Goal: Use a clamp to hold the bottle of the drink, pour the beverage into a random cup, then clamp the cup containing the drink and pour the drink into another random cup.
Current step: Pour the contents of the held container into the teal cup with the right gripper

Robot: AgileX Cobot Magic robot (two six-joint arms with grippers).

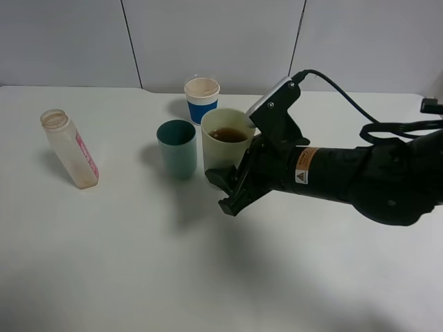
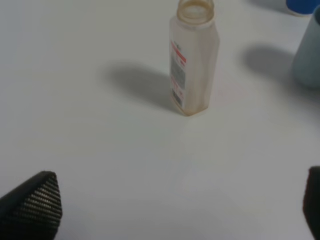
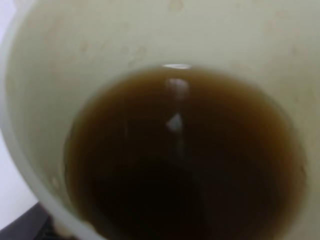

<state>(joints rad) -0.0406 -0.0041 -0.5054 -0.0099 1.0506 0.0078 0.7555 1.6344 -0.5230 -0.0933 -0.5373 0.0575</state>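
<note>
Progress: the first pour looks done. The bottle (image 1: 69,149) stands uncapped at the far left of the desk (image 1: 208,277), well apart from the cups, and nothing holds it. It has a faint brown tint low inside and otherwise looks empty.

The beverage (image 1: 228,135) sits in the yellow-green cup (image 1: 220,158), which is upright at mid-desk. The right wrist view shows it brown, calm and well below the rim.

Left to do: tip this clamped cup into the teal cup (image 1: 176,149) just beside it. The teal cup is dark inside, with no liquid seen. A blue-sleeved paper cup (image 1: 202,99) stands behind both and looks empty.

Right fingers (image 1: 232,190): closed together, at the near side of the yellow-green cup, gripping its wall. By my reckoning they must stay shut for the pour.

Left fingers (image 2: 32,207): spread wide and empty, facing the bottle from well off.
</note>
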